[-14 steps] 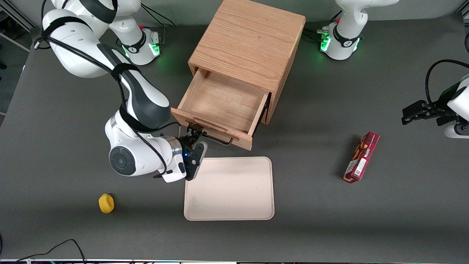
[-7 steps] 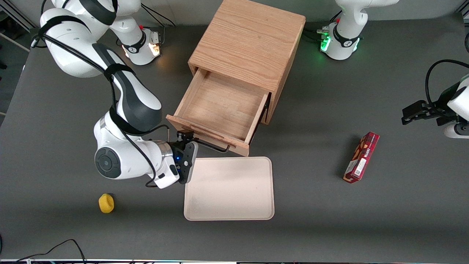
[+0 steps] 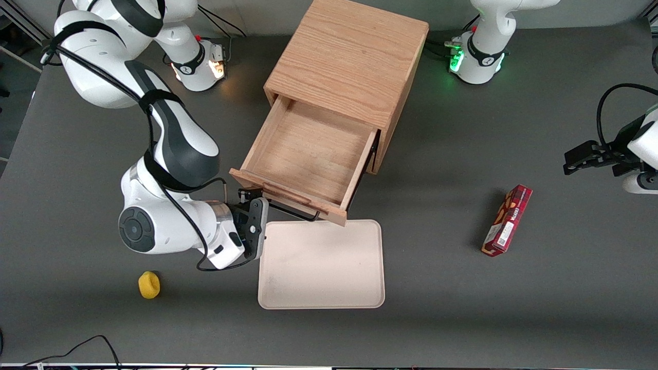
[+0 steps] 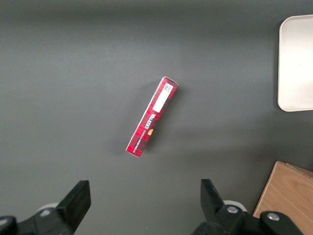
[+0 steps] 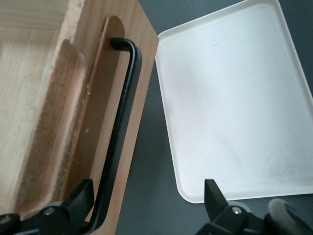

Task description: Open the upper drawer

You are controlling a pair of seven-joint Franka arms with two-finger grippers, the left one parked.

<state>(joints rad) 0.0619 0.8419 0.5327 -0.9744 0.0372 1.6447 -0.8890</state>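
Front view shows the upper drawer (image 3: 303,159) pulled well out of the cabinet (image 3: 349,61) near the frame's centre, its bare floor exposed and its front panel overhanging the top edge of the tray (image 3: 321,264). The gripper (image 3: 249,198) sits at the drawer's front corner toward the working arm's end of the tabletop (image 3: 462,308), at the end of the handle (image 3: 293,211). Right wrist view shows the black handle (image 5: 120,132) running along the panel, with one finger (image 5: 80,198) beside its end and the other well apart over the tray (image 5: 230,98): the grip looks released, not clamped on the bar. I judge the pull is essentially done; what remains is to back the gripper clear of the handle without nudging the drawer inward. A red box (image 3: 506,220) and a yellow object (image 3: 149,284) lie well apart from all this.
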